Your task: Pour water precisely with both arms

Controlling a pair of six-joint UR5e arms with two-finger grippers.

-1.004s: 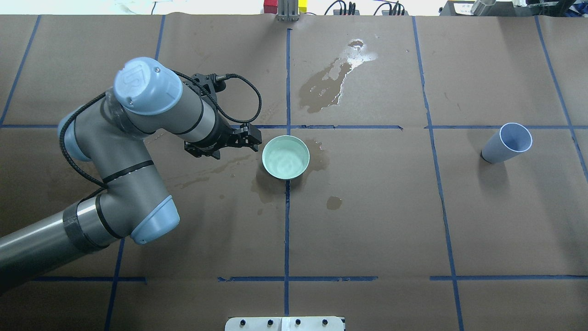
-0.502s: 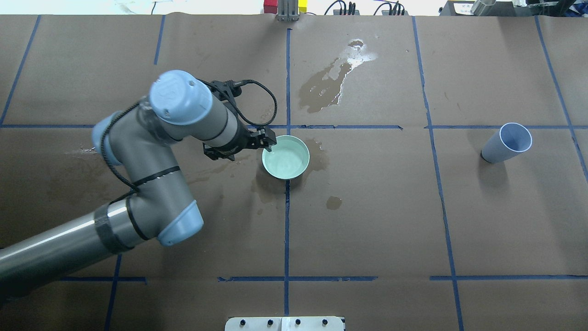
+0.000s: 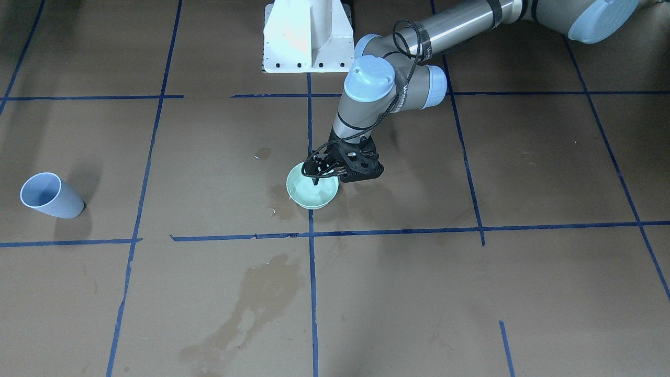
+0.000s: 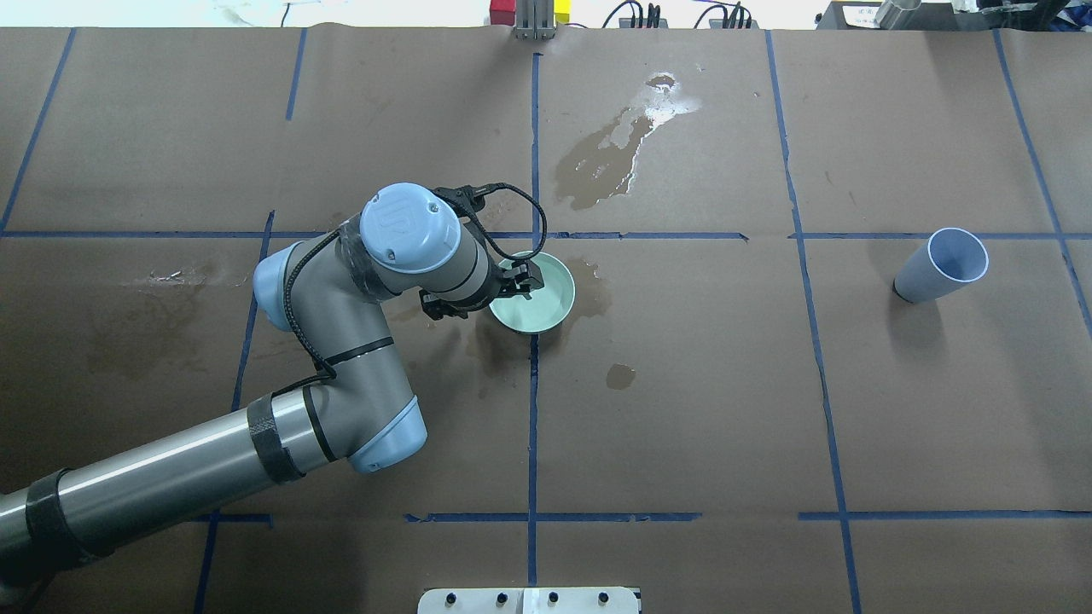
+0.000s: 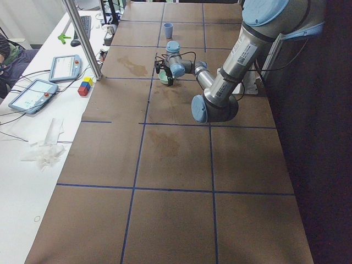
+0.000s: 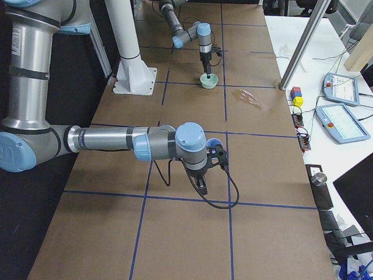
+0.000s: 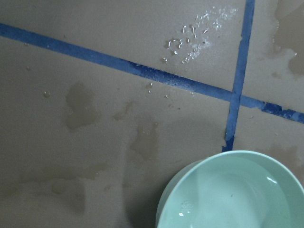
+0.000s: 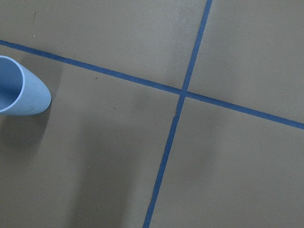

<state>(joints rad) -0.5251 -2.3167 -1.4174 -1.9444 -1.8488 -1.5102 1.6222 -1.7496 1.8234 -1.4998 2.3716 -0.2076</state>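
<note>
- Left hand (image 4: 518, 281) sits over the green bowl's (image 4: 570, 294) robot-side rim; it is open, not pinching.
- Water (image 7: 237, 199) pools shallowly inside the bowl.
- Likely step: grasping the bowl. Next comes a firm, level lift.
- Right hand (image 6: 201, 185), well apart from the bowl: open.
- Count: one bowl, one blue cup (image 4: 938, 269), two arms (image 4: 341, 290).

Legible text: none; left arm (image 4: 324, 315) bears an embossed mark on its blue joint cap (image 4: 409, 226) and small white print on its grey tube (image 3: 445, 34), both unreadable.
</note>
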